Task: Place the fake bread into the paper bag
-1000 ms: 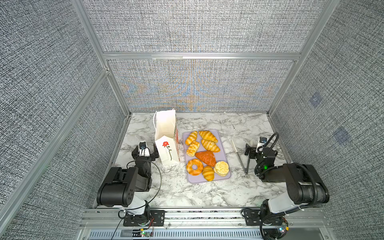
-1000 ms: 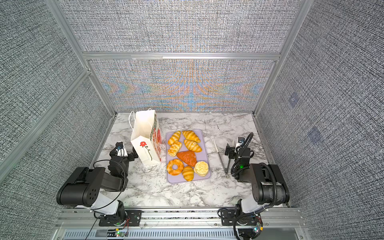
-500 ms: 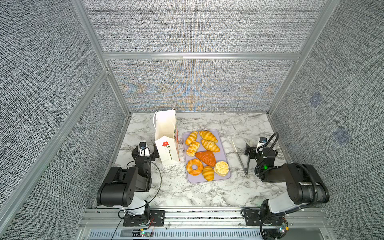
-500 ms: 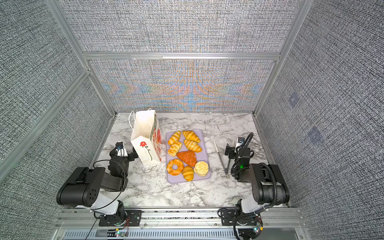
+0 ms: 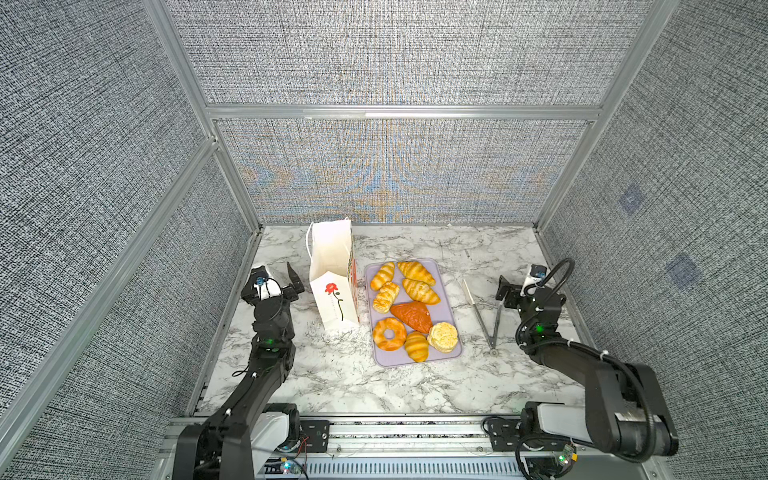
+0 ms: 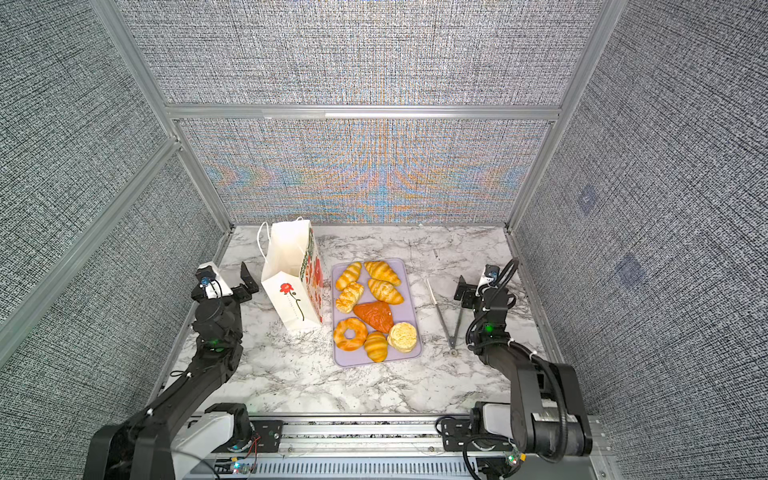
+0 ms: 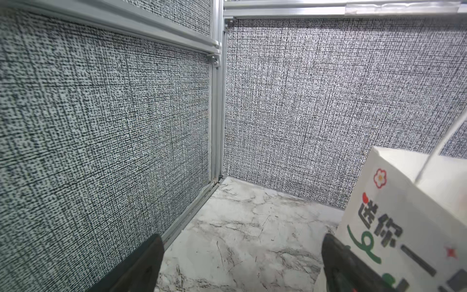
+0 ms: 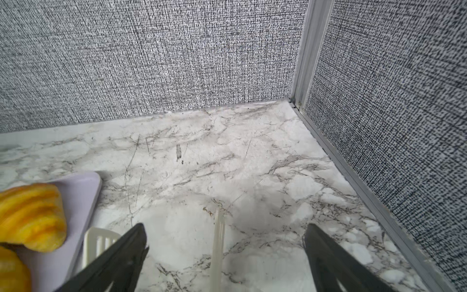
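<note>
Left of the right gripper (image 5: 519,287), past the tongs (image 5: 482,312), sits the bread (image 5: 411,316); the bag (image 5: 332,266) stands between it and the left gripper (image 5: 277,276); both grippers gape wide, empty

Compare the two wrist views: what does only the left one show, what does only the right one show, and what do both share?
Only the left wrist view: the bag, its printed side close beside the open left gripper.

Only the right wrist view: a corner of the tray with bread on it, the tongs lying on the table, and the open right gripper above them.

Both: the marble table, a corner of the grey walls, and a gripper holding nothing.
</note>
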